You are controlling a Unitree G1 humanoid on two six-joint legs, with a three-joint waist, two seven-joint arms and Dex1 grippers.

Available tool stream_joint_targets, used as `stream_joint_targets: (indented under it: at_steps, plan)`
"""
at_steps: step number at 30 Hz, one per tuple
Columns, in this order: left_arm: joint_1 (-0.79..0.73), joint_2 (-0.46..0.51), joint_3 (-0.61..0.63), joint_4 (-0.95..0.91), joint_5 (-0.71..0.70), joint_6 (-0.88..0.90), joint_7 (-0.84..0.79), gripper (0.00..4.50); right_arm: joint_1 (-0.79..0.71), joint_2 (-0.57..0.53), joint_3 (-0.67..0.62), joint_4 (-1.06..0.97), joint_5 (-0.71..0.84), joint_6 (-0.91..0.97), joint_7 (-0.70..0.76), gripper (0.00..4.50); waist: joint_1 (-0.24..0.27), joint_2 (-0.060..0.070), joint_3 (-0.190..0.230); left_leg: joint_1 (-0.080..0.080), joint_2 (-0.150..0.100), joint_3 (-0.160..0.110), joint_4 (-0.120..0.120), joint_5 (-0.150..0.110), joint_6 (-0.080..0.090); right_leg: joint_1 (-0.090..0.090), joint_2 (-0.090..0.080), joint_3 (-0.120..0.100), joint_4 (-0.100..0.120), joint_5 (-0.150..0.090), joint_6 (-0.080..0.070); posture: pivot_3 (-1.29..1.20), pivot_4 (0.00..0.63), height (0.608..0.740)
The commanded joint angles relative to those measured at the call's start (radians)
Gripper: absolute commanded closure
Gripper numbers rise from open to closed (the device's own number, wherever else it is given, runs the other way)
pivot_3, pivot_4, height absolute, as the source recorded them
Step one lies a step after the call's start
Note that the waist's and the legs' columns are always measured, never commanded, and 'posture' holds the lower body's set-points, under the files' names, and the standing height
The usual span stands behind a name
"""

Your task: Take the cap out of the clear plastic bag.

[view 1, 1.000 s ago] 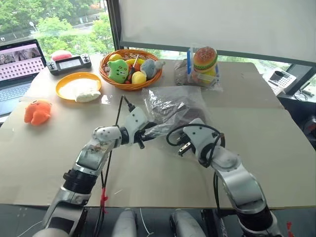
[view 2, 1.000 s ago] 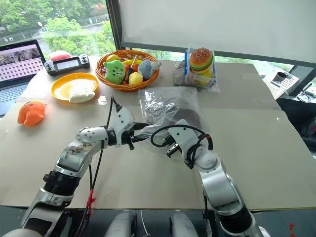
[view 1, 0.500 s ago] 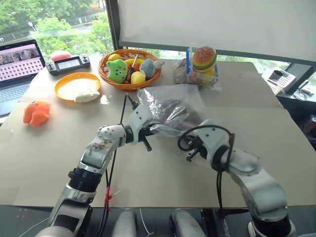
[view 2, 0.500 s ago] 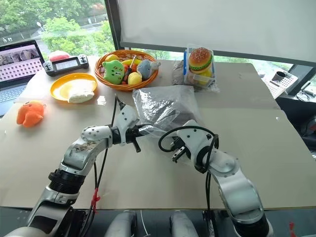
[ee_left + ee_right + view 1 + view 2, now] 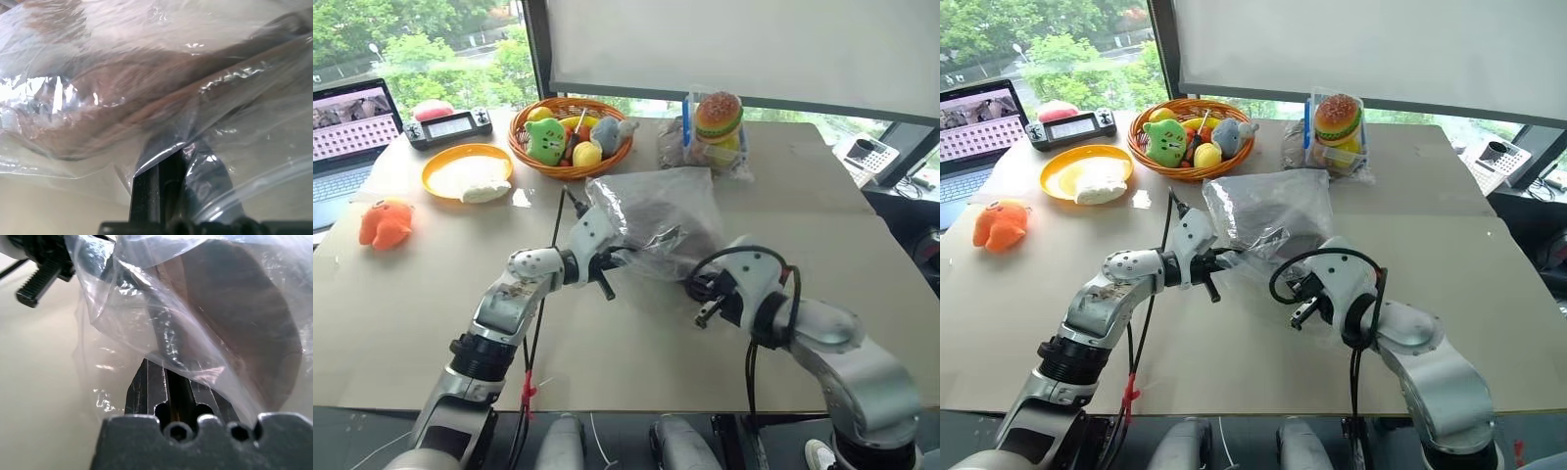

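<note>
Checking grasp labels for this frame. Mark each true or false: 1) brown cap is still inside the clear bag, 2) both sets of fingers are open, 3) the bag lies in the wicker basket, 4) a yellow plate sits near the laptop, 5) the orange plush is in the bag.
1) True. The soft brown fabric cap is inside the crinkly clear plastic bag.
2) False. The left gripper and the right gripper are both shut on the clear plastic bag.
3) False. It is on the cardboard-covered table, in front of the orange wicker basket.
4) True. The round yellow plate sits beside the open laptop.
5) False. The orange plush toy lies on the table, apart from the bag.
</note>
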Motion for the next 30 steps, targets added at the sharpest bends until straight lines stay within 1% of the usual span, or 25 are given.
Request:
stream_joint_targets:
  at_steps: [1,4,6,8,10,12,14,15,18,19,20,21,22,23,24,27,28,30]
  plan:
    - [-0.006,0.005,0.031,-0.026,0.000,-0.001,0.031,4.41,0.050,-0.033,-0.141,-0.115,0.208,0.019,0.162,4.50,0.002,0.000,0.000,0.000,0.000,0.000,0.000,0.000,0.000,0.000,0.000,0.000,0.000,0.000,0.000,0.00,0.150,0.740]
    - [-0.004,0.009,0.030,-0.027,0.001,-0.001,0.030,4.41,0.059,-0.022,-0.294,-0.127,0.406,0.036,0.231,4.50,0.003,0.000,0.000,0.000,0.000,0.000,0.000,0.000,0.000,0.000,0.000,0.000,0.000,0.000,0.000,0.00,0.150,0.740]
    - [-0.003,0.010,0.027,-0.029,0.000,0.002,0.030,4.41,0.059,-0.021,-0.370,-0.123,0.531,0.049,0.240,4.50,0.001,0.000,0.000,0.000,0.000,0.000,0.000,0.000,0.000,0.001,0.000,0.000,0.000,0.000,0.000,0.00,0.150,0.740]
    - [-0.002,0.010,0.022,-0.033,0.004,0.013,0.036,4.41,0.057,-0.018,-0.425,-0.103,0.681,0.043,0.212,4.50,-0.001,0.000,0.000,0.000,0.000,0.000,0.000,0.000,0.000,0.001,0.000,0.000,0.000,0.000,0.000,0.00,0.150,0.740]
    - [0.000,0.005,0.018,-0.034,0.005,0.017,0.044,4.41,0.066,-0.023,-0.431,-0.078,0.825,0.032,0.171,4.50,-0.001,0.000,0.000,0.001,0.000,0.000,0.000,0.000,0.000,0.001,0.000,0.000,0.000,0.000,0.000,0.00,0.150,0.740]
    - [-0.001,0.001,0.017,-0.036,0.003,0.019,0.049,4.41,0.085,-0.059,-0.395,-0.075,0.875,0.045,0.136,4.50,-0.001,0.000,0.000,0.001,0.000,0.000,0.000,0.000,0.000,0.002,0.000,0.000,0.000,0.000,0.000,0.00,0.150,0.740]
    - [-0.003,0.001,0.013,-0.039,0.000,0.020,0.044,4.41,0.122,-0.171,-0.258,-0.098,0.745,0.074,0.119,4.50,-0.001,0.000,0.000,0.001,0.000,0.000,0.001,0.000,0.000,0.002,0.000,0.000,0.000,0.000,0.001,0.00,0.150,0.740]
    - [-0.003,0.000,0.013,-0.041,-0.001,0.023,0.046,4.41,0.139,-0.264,-0.137,-0.092,0.630,0.053,0.095,4.50,-0.001,0.000,0.000,0.002,-0.001,0.000,0.001,0.000,0.000,0.003,-0.001,0.001,0.000,0.000,0.001,0.00,0.150,0.740]
    - [-0.004,-0.001,0.011,-0.043,-0.005,0.029,0.048,4.41,0.156,-0.471,0.131,-0.046,0.368,-0.069,0.044,4.50,-0.003,0.001,0.000,0.002,-0.001,0.000,0.002,0.000,0.000,0.003,-0.001,0.001,0.000,-0.001,0.005,0.00,0.150,0.740]
    - [-0.003,0.002,0.007,-0.049,-0.007,0.033,0.042,4.41,0.135,-0.506,0.235,0.031,0.233,-0.116,-0.030,4.50,-0.003,0.001,0.000,0.004,-0.001,0.000,0.002,0.000,0.000,0.005,-0.001,0.000,-0.001,-0.003,0.007,0.00,0.150,0.740]
    - [-0.001,0.005,0.004,-0.054,-0.007,0.036,0.038,4.41,0.114,-0.526,0.307,0.097,0.132,-0.154,-0.087,4.50,-0.003,-0.001,-0.002,0.008,-0.001,0.000,0.002,0.000,0.000,0.009,-0.001,0.000,-0.002,-0.003,0.008,0.00,0.150,0.740]
    - [0.001,0.007,0.002,-0.060,-0.008,0.039,0.037,4.41,0.097,-0.546,0.350,0.145,0.054,-0.188,-0.124,4.50,-0.003,-0.003,-0.003,0.013,0.000,0.000,0.002,0.000,0.000,0.015,-0.001,-0.001,-0.003,-0.004,0.008,0.00,0.150,0.740]
    - [0.002,0.009,0.002,-0.064,-0.008,0.043,0.036,4.41,0.091,-0.554,0.361,0.177,0.014,-0.208,-0.143,4.50,-0.004,-0.005,-0.005,0.019,0.000,0.000,0.002,0.000,0.000,0.017,-0.001,0.000,-0.005,-0.004,0.008,0.00,0.150,0.740]
    - [0.003,0.010,0.002,-0.066,-0.008,0.045,0.037,4.41,0.091,-0.557,0.360,0.190,-0.002,-0.223,-0.144,4.50,-0.004,-0.006,-0.005,0.024,0.000,0.000,0.001,0.000,0.000,0.018,-0.002,0.001,-0.008,-0.007,0.001,0.00,0.150,0.740]
    - [0.006,0.011,0.002,-0.072,-0.008,0.047,0.038,4.41,0.091,-0.552,0.352,0.200,-0.013,-0.229,-0.148,4.50,-0.003,-0.006,-0.005,0.026,-0.001,0.001,-0.001,-0.001,-0.001,0.020,-0.003,0.001,-0.011,-0.006,0.001,0.00,0.150,0.740]
    - [0.016,0.016,0.003,-0.087,-0.008,0.058,0.042,4.41,0.076,-0.508,0.245,0.267,-0.046,-0.222,-0.205,4.50,-0.003,-0.007,-0.006,0.025,0.000,0.003,-0.002,-0.001,-0.001,0.021,-0.003,0.003,-0.015,-0.002,0.000,0.00,0.150,0.740]
    - [0.021,0.016,0.002,-0.095,-0.009,0.065,0.045,4.41,0.051,-0.509,0.212,0.305,-0.073,-0.227,-0.224,4.50,-0.002,-0.007,-0.006,0.025,0.000,0.003,-0.001,0.000,0.000,0.022,-0.003,0.003,-0.016,0.000,0.001,0.00,0.150,0.740]
    - [0.032,0.014,-0.001,-0.117,-0.012,0.083,0.050,4.41,0.000,-0.520,0.197,0.343,-0.133,-0.239,-0.253,4.50,-0.004,-0.001,-0.005,0.020,0.000,0.004,-0.001,0.001,0.001,0.021,-0.003,0.005,-0.015,0.000,0.002,0.00,0.150,0.740]
